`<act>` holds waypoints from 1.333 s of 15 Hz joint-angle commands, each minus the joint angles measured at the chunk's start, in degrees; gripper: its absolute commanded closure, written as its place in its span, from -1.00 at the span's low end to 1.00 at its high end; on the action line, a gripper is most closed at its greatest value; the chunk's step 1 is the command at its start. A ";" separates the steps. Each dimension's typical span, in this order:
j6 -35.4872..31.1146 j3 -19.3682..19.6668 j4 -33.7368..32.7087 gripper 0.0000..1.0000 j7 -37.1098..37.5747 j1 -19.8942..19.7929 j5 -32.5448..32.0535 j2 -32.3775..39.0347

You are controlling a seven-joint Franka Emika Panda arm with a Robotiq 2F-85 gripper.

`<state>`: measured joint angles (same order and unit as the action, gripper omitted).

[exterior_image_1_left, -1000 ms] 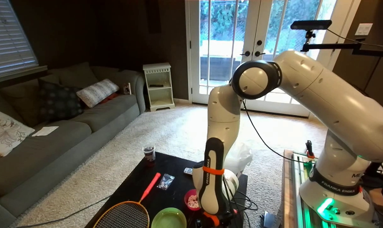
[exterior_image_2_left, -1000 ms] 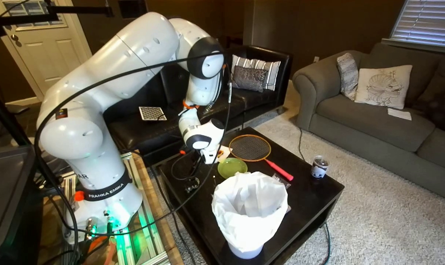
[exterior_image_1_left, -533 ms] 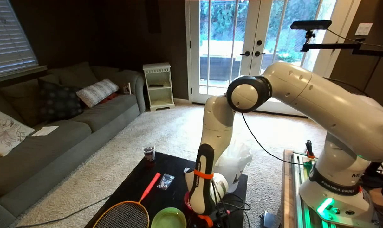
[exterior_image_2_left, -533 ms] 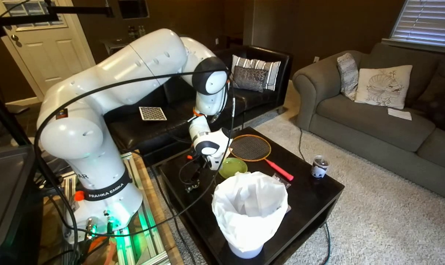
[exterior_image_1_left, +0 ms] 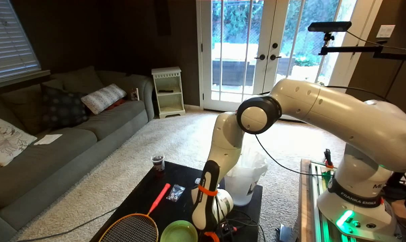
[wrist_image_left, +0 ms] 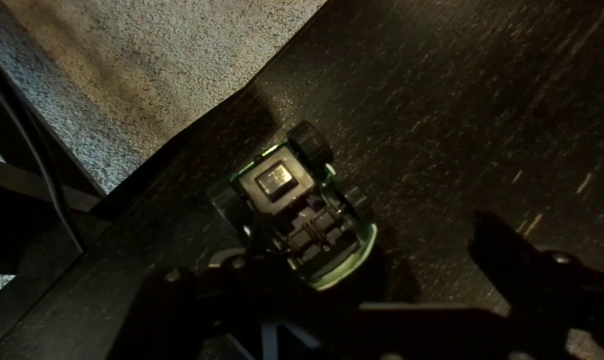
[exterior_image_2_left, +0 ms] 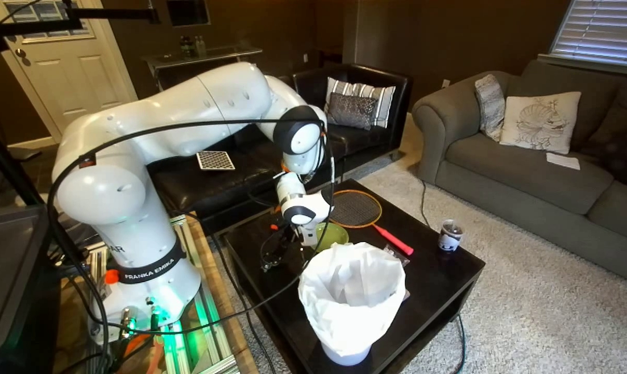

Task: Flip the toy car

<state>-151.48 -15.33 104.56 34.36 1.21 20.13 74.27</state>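
Note:
The toy car [wrist_image_left: 302,210] lies upside down on the dark table, its underside up and wheels showing, with a green body edge, in the wrist view. My gripper [wrist_image_left: 372,222] is open, its fingers wide apart. The left finger overlaps the car's lower left side in the picture; the right finger stands off to the right over table. I cannot tell whether the left finger touches the car. In an exterior view the gripper [exterior_image_2_left: 280,254] is low over the table; the car is not clearly visible there.
A green bowl [exterior_image_2_left: 334,235], a racket [exterior_image_2_left: 352,208], a lined white bin [exterior_image_2_left: 350,306] and a cup [exterior_image_2_left: 450,236] stand on the table. A clear packet [exterior_image_1_left: 175,193] lies by the racket handle. The table edge [wrist_image_left: 244,87] runs close beside the car.
The arm has lowered over the table, shifting left in one exterior view and right in another. The pink bowl, visible earlier, is now hidden behind the arm.

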 commanded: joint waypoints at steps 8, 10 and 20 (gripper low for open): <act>7.10 3.14 -12.41 -1.00 -1.87 4.33 2.05 7.74; 8.51 4.09 -13.19 -1.00 -1.32 5.16 1.97 7.94; 11.26 7.19 -15.31 -1.00 -0.97 7.57 0.76 8.87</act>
<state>-142.89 -8.84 92.27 33.99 7.81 20.39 81.41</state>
